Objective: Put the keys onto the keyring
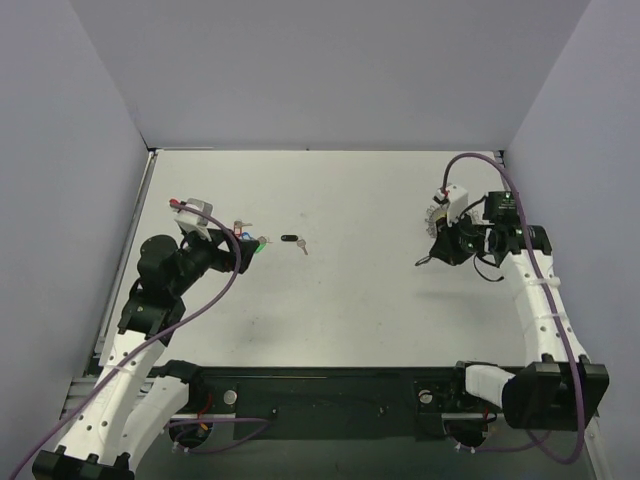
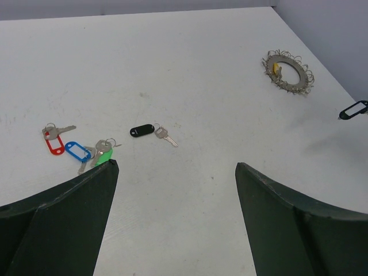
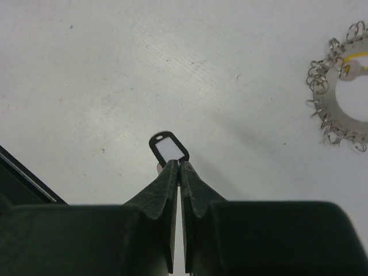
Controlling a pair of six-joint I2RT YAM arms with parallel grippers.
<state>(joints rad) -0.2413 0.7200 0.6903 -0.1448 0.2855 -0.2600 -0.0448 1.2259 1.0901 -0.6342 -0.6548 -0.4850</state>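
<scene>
Left gripper (image 2: 175,167) is wide open with nothing between the fingers, sitting high over the table (image 2: 190,52). Just past one fingertip is the green-tagged key (image 2: 103,156), bunched against the blue-tagged key (image 2: 75,150), and the red-tagged key (image 2: 53,141) lies just beyond those. The loose black-tagged key (image 2: 150,132) lies on its own, a bit apart from that cluster toward the table middle, tag and key end to end. Right gripper (image 3: 179,164) is clamped tight on the held black tag (image 3: 169,148), pinching its near end. The tag sticks out ahead of the fingertips with the white label window facing up, and its key is mostly hidden by the fingers. The tag looks lifted clear of the surface, with its shadow off to one side. The keyring (image 3: 339,100) lies flat on the table beyond and beside the right gripper, not touching the held tag. A yellow tag (image 3: 356,57) is on it, lying inside the loop. From the top camera the right wrist partly covers the keyring.
</scene>
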